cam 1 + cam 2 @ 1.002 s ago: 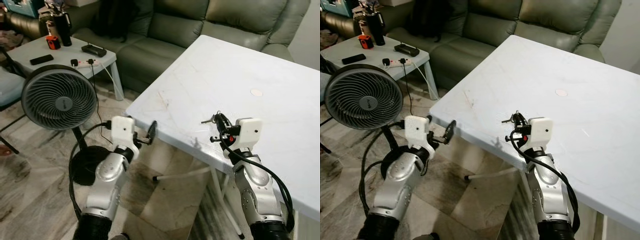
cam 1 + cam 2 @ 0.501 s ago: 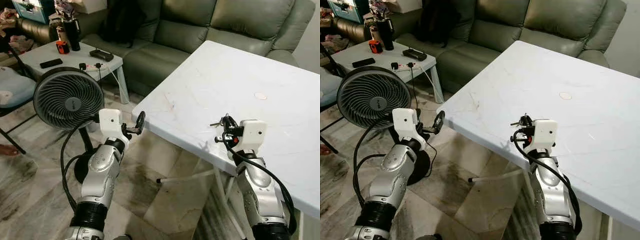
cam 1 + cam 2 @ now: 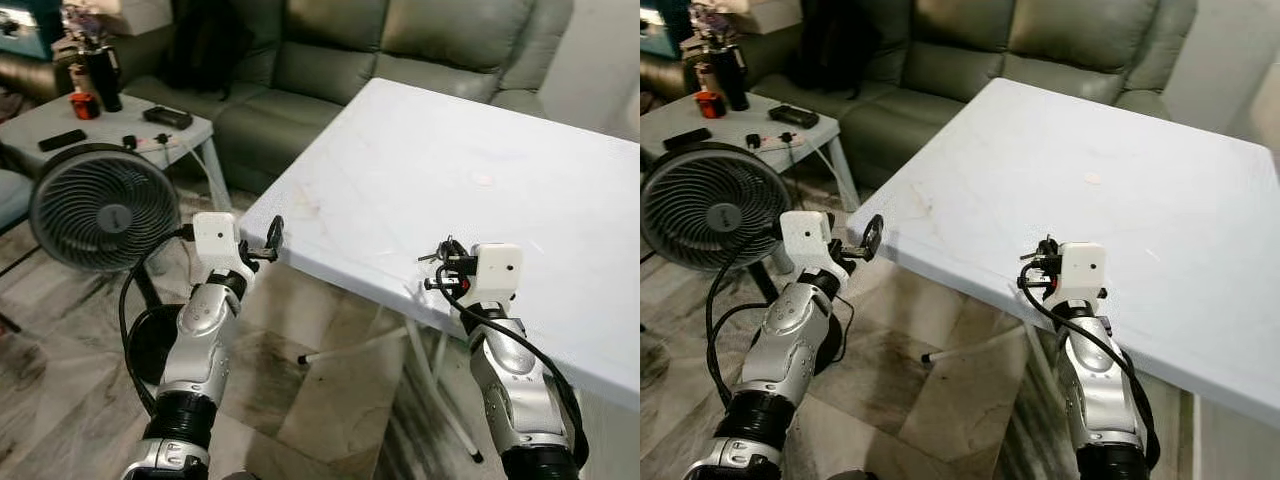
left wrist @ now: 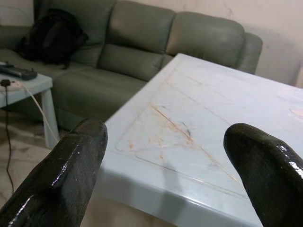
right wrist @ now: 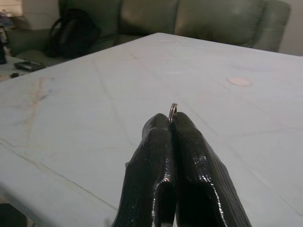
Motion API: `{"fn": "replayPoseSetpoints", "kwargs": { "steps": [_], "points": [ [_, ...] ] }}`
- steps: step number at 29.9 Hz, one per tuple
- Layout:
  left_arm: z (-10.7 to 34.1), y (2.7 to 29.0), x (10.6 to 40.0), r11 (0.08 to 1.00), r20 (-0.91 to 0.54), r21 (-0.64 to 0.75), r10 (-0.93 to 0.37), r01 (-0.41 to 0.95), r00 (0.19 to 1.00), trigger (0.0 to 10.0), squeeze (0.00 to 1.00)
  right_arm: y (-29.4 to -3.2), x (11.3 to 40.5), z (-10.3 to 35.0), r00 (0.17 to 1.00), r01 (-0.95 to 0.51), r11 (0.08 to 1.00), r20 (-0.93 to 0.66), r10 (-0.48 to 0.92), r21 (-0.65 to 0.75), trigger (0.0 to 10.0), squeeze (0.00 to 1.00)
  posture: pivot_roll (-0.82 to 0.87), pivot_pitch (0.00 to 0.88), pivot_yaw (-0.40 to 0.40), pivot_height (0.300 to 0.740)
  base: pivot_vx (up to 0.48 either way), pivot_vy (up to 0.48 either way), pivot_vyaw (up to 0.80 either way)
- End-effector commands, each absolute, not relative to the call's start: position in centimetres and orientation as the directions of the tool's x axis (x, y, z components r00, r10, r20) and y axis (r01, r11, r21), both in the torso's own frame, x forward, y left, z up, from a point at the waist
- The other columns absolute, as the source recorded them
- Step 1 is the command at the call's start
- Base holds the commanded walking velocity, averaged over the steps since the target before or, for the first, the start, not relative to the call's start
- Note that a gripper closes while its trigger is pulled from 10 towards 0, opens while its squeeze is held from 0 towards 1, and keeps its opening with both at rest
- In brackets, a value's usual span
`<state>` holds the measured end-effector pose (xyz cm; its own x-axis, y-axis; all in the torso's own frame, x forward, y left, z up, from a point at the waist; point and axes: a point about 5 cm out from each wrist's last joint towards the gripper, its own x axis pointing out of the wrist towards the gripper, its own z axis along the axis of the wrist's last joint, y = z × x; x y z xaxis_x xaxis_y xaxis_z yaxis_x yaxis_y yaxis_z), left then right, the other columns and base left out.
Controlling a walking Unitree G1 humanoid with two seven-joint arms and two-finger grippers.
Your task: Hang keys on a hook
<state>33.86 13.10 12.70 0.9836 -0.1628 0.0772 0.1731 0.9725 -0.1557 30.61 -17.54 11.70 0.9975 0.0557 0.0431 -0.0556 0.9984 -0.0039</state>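
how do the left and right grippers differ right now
The left gripper has its fingers spread wide and holds nothing; the right gripper is pinched shut on the keys, a ring poking out at the tips. The left one sits off the white table by its corner; the right one is over the tabletop. Both have black fingers.

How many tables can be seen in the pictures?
2. The large white rectangular table stands before the robot; the small pale side table stands at far left, by the grey-green sofa.
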Motion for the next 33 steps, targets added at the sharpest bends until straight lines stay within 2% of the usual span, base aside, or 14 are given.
{"fn": "replayPoseSetpoints", "kwargs": {
  "steps": [1,5,33],
  "points": [
    [13.01,13.43,34.17,0.976,0.088,-0.147,-0.149,0.161,0.985,10.0,0.0,-17.41,30.9,11.78,0.997,-0.058,0.998,0.042,0.059,-0.014,10.0,0.0,0.05,0.0,-0.014,0.74,0.0,0.0,-0.72],
    [13.04,13.56,34.39,0.978,0.093,-0.146,-0.138,0.151,0.986,10.0,0.0,-17.32,31.01,11.71,0.997,-0.063,0.998,0.04,0.064,-0.022,10.0,0.0,0.05,0.0,-0.019,0.74,0.0,0.307,-0.72],
    [12.7,13.56,34.46,0.976,0.099,-0.175,-0.112,0.128,0.989,10.0,0.0,-17.8,31.31,11.81,0.996,-0.085,0.995,0.03,0.087,-0.057,10.0,0.0,0.06,0.0,-0.041,0.74,0.0,0.011,-0.72]
  ]
}}
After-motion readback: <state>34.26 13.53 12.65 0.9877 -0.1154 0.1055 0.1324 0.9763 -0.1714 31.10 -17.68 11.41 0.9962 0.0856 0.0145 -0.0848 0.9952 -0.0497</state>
